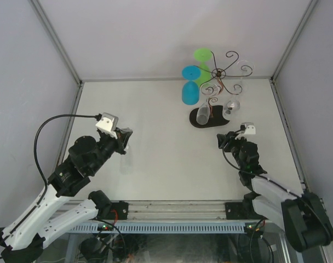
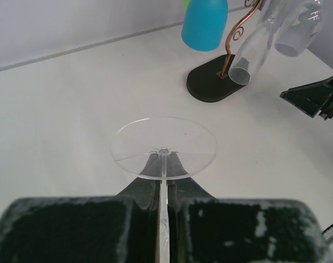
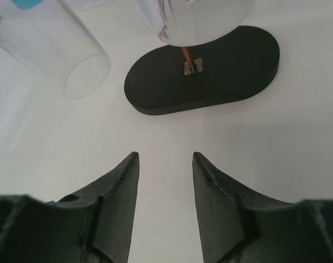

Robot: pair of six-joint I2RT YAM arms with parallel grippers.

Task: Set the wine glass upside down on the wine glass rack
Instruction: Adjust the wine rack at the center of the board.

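Note:
My left gripper (image 2: pixel 165 185) is shut on the thin stem of a clear wine glass (image 2: pixel 164 148). The glass's round foot faces the left wrist camera, and its bowl is hidden behind the fingers. From above, the left gripper (image 1: pixel 123 141) hangs over the left-middle of the table, and the glass (image 1: pixel 126 162) shows only faintly beside it. The wine glass rack (image 1: pixel 222 73) stands at the back right on a black oval base (image 1: pixel 211 119). My right gripper (image 3: pixel 165 156) is open and holds nothing, low over the table just in front of that base (image 3: pixel 210 71).
The rack carries a blue glass (image 1: pixel 190 87), a green glass (image 1: pixel 204 59) and clear glasses (image 1: pixel 202 114), all upside down. Grey walls and metal posts close in the table on three sides. My right gripper (image 1: pixel 222 140) sits close to the rack's base.

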